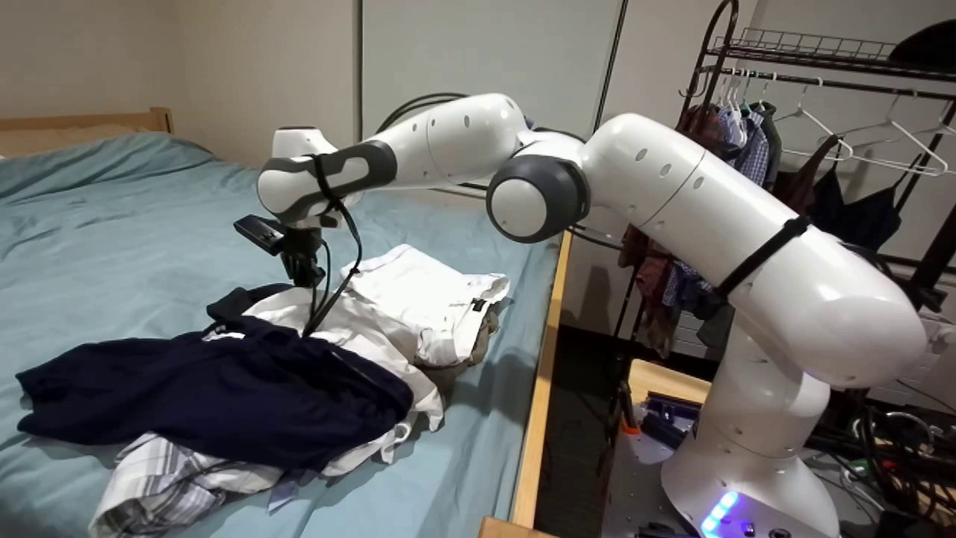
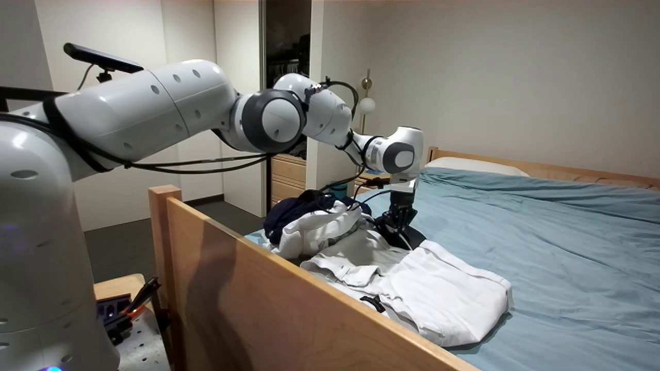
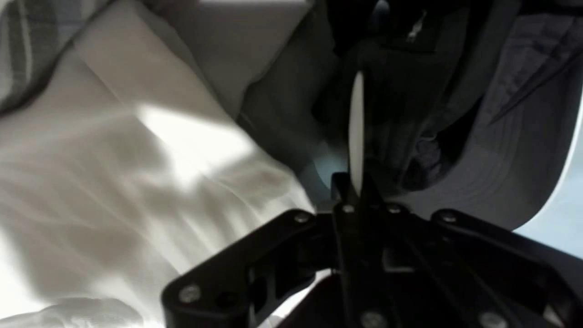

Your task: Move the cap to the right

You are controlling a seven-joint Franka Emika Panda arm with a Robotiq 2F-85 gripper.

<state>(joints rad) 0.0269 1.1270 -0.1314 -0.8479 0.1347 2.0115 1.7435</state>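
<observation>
One dark cap (image 3: 487, 150) is right at the tool (image 3: 356, 184), next to some white clothes (image 3: 150, 191). The tool looks squeezed narrow, but it's pretty dim, so can't tell if it's gripping the cap.

Both exterior views: moderately bright, slightly soft | glare on arm (image 1: 694, 194), blue glow at base (image 1: 747, 478) | shadow on board (image 2: 289, 309) | wrist view: dim, blurred, white cloth (image 3: 150, 177) glaring, cap (image 3: 501, 168) shaded
</observation>
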